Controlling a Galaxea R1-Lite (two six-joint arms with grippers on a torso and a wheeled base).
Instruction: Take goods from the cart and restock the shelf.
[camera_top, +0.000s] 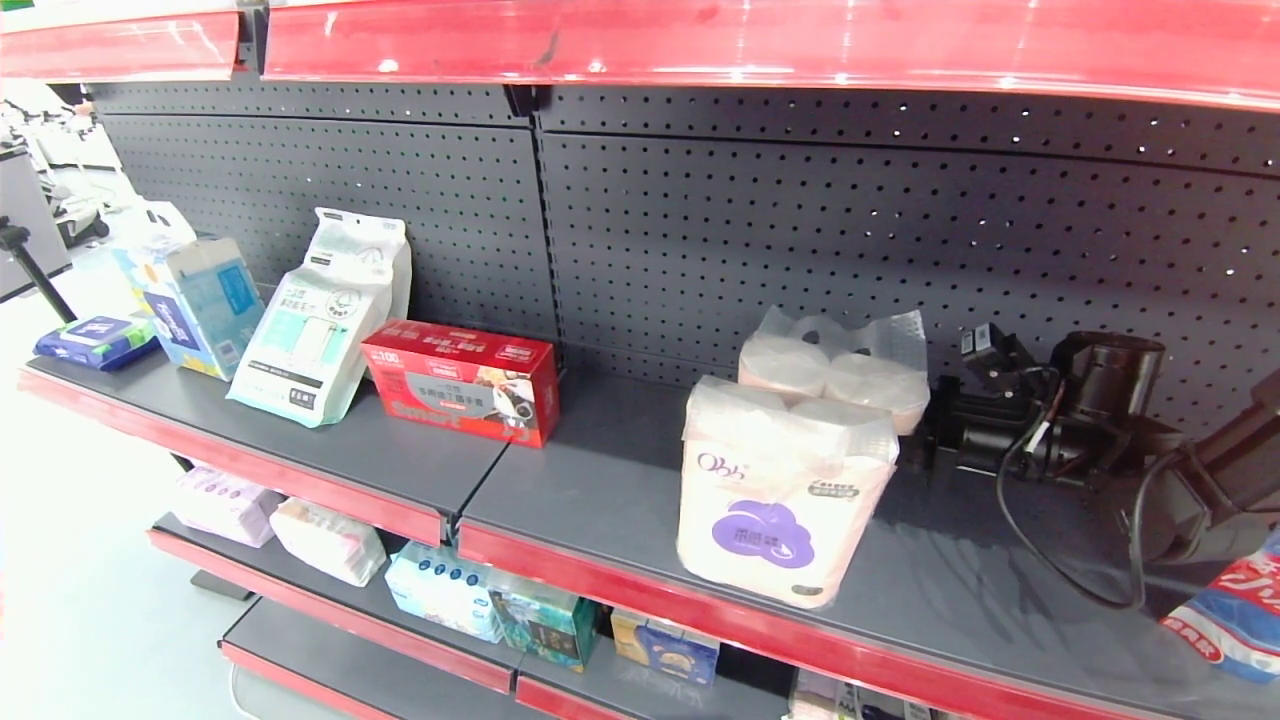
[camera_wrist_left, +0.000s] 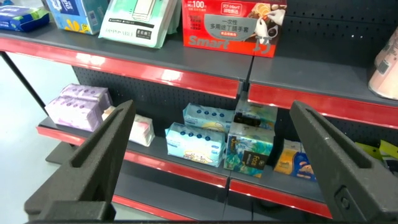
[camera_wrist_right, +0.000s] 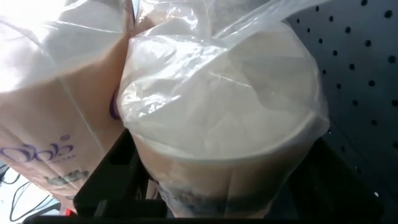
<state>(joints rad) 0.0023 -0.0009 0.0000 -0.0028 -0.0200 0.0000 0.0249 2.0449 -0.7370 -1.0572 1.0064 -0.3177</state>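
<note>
Long dark grey metal shelf board with a red front edge, at about chest height in a shop. Black back wall full of little holes behind it. Shiny white floor down on the left. More red-edged boards below.

On the top board, from the left: flat dark blue pack of wipes, lying down. Light blue and white box, standing. Tall white and green pouch, leaning back, label facing out. Red cardboard box with white print and a picture on the front, lying on its long side along the board.

Next, white pack of toilet rolls with a purple cloud picture, standing tall near the front edge. Just behind it, touching, clear plastic pack of white toilet rolls, close to the back wall. Rolls standing on end, round tops up, two side by side along the wall.

Right gripper clamped on that clear pack, one black finger on each side of a roll.

Blue, red and white bag at the far right edge.

Left gripper down by the lower boards, black jaws wide apart, holding nothing. Beyond it, purple pack, light blue packs, dark green box.
</note>
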